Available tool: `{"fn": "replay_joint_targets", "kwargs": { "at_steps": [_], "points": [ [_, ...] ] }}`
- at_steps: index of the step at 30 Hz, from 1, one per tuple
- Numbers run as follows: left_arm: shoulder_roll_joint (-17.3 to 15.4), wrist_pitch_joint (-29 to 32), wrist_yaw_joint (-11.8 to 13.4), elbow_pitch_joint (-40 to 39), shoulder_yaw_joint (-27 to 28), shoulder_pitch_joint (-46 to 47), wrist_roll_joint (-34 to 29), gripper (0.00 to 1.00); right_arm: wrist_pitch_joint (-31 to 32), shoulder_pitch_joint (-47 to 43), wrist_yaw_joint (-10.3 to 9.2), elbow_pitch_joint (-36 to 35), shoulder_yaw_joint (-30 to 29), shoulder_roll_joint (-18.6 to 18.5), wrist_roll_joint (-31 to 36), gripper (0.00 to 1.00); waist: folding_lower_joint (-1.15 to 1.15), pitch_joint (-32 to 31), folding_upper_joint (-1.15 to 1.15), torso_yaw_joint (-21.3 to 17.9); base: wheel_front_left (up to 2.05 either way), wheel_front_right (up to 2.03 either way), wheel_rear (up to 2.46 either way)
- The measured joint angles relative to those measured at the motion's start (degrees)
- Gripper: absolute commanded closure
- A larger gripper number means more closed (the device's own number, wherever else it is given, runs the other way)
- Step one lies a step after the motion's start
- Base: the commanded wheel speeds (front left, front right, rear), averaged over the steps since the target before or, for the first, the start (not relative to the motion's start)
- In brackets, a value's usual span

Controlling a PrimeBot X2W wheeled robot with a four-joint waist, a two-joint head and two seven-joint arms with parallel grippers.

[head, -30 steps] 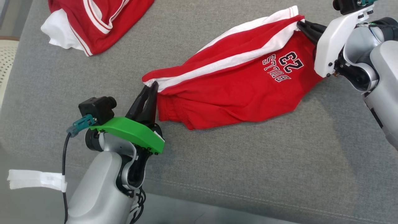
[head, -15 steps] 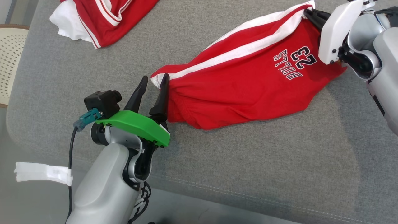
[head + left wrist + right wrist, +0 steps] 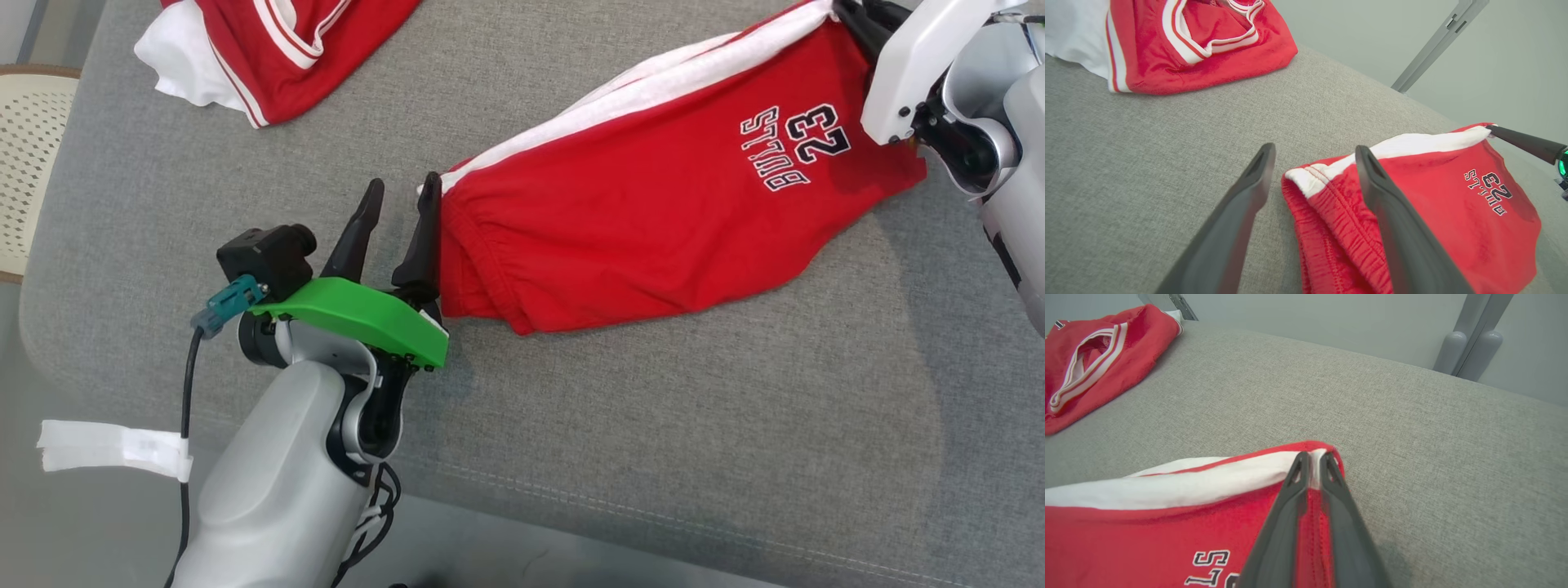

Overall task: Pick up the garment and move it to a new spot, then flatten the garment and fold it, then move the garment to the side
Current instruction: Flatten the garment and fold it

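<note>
Risk: if the right tool [image 3: 1314, 457], its fingers narrowly parted about the hem corner (grip not determinable), lets go unevenly, the corner may fall back creased. The left tool [image 3: 403, 181], spread just beside the waistband, may snag it. The red shorts [image 3: 653, 220], with a white stripe and "BULLS 23" print, lie stretched between both tools on the grey cushion [image 3: 735, 425], rumpled along the waistband.

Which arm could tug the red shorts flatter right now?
Probably right: the right gripper has a corner of the red shorts between its fingers; the left gripper stands open at the waistband, gripping nothing.
</note>
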State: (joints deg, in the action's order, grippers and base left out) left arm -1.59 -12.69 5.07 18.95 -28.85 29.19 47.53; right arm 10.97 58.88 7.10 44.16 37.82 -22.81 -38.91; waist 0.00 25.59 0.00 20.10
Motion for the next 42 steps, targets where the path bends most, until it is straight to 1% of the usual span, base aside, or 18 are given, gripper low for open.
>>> {"fn": "replay_joint_targets", "kwargs": {
  "at_steps": [4,8,20,24,31,35,36,37,38,39,40,41,42],
  "points": [
    [0.0,-0.6,0.0,-0.1,0.1,0.1,-0.2,0.0,-0.7,0.2,0.0,0.6,0.3,0.3,-0.1,0.0,0.0,-0.2,0.0,0.1,0.0,0.0,0.0],
    [0.0,-1.2,0.2,-0.6,0.8,0.1,-2.1,0.0,-1.2,0.5,0.01,1.4,1.6,0.2,-0.7,0.0,0.0,-0.7,0.0,-0.1,0.0,0.0,0.0],
    [0.0,-1.6,0.3,-4.5,0.1,-0.6,-2.3,0.0,8.4,0.5,0.01,3.5,5.5,-1.9,-6.9,0.0,0.0,-1.9,0.0,-0.5,0.0,0.0,0.0],
    [0.0,-1.6,0.3,-5.5,-0.3,-1.0,-2.1,0.0,10.2,0.5,0.01,3.5,5.5,-2.2,-9.1,0.0,0.0,-1.6,0.0,-0.1,0.0,0.0,0.0],
    [0.0,-1.7,0.5,-7.1,0.4,-1.1,-2.2,0.0,13.2,0.4,0.01,4.7,7.3,-2.6,-9.7,0.0,0.0,-1.2,0.0,0.7,0.0,0.0,0.0],
    [0.0,-1.7,0.5,-8.2,0.8,-1.3,-2.4,0.0,14.0,0.4,0.01,4.7,7.6,-2.6,-10.7,0.0,0.0,-1.2,0.0,0.9,0.0,0.0,0.0],
    [0.0,-1.7,0.5,-8.4,0.9,-1.4,-2.4,0.0,14.1,0.4,0.01,4.6,7.7,-2.7,-11.0,0.18,0.0,-1.2,0.0,0.9,0.0,0.0,0.0],
    [0.0,-1.7,0.5,-8.6,1.0,-1.6,-2.4,0.0,14.3,0.4,0.01,4.5,7.8,-2.7,-11.1,0.54,0.0,-1.2,0.0,1.0,0.0,0.0,0.0],
    [0.0,-1.7,0.5,-8.7,1.1,-1.8,-2.4,0.0,14.4,0.4,0.01,4.4,7.9,-2.6,-11.2,0.66,0.0,-1.2,0.0,1.0,0.0,0.0,0.0],
    [0.0,-1.7,0.5,-8.8,1.2,-2.0,-2.4,0.0,14.4,0.4,0.01,4.2,8.1,-2.6,-11.4,0.75,0.0,-1.2,0.0,1.0,0.0,0.0,0.0],
    [0.0,-1.7,0.5,-8.9,1.3,-2.2,-2.5,0.0,14.4,0.4,0.01,3.9,8.3,-2.6,-11.8,0.91,0.0,-1.3,0.0,0.9,0.0,0.0,0.0],
    [0.0,-1.7,0.5,-9.0,1.4,-2.3,-2.6,0.0,14.4,0.4,0.01,3.7,8.6,-2.6,-12.1,1.0,0.0,-1.3,0.0,0.9,0.0,0.0,0.0],
    [0.0,-1.7,0.5,-9.0,1.7,-2.3,-2.9,0.0,14.4,0.3,0.01,3.4,8.9,-2.6,-12.3,1.0,0.0,-1.3,0.0,0.8,0.0,0.0,0.0]
  ]
}}
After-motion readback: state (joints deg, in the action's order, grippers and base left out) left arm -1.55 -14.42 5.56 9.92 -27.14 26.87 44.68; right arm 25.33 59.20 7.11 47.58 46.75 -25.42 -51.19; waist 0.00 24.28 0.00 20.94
